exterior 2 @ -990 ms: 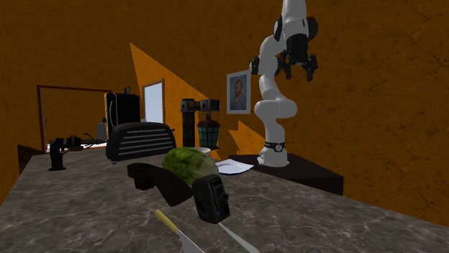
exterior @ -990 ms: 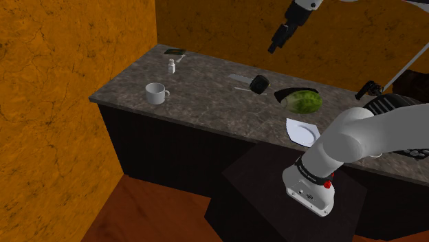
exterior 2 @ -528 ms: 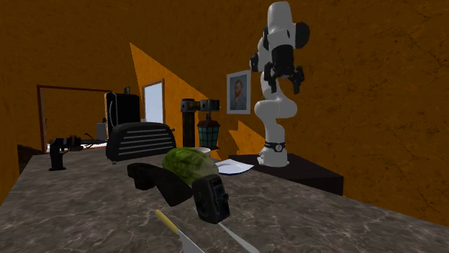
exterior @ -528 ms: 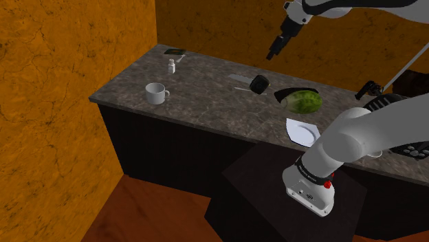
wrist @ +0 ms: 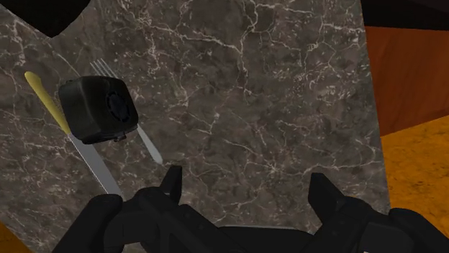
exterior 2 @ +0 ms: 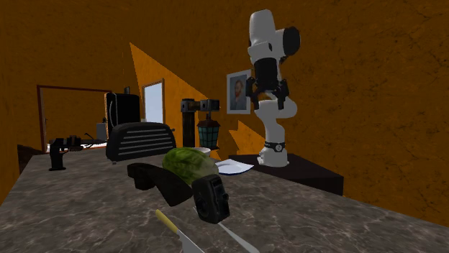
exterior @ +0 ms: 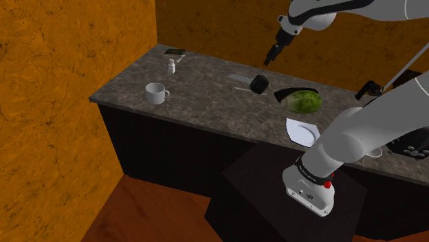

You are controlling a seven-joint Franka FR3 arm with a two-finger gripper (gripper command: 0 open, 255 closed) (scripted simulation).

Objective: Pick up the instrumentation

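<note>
Jaws apart over open counter [wrist: 252, 108]; black instrument [wrist: 97, 109] lies aside.

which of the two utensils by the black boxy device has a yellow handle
The knife: its handle is yellow and its blade grey. The fork beside it is grey from tines to handle.

tool [exterior: 269, 58] lower — leftward, nearer the counter [exterior: 206, 100]

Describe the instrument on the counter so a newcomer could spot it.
On the dark marble counter, look between the white mug and the green melon. The instrument is the small black box with a round face, lying over a yellow-handled knife and a fork; nothing else near it is black and boxy.
</note>
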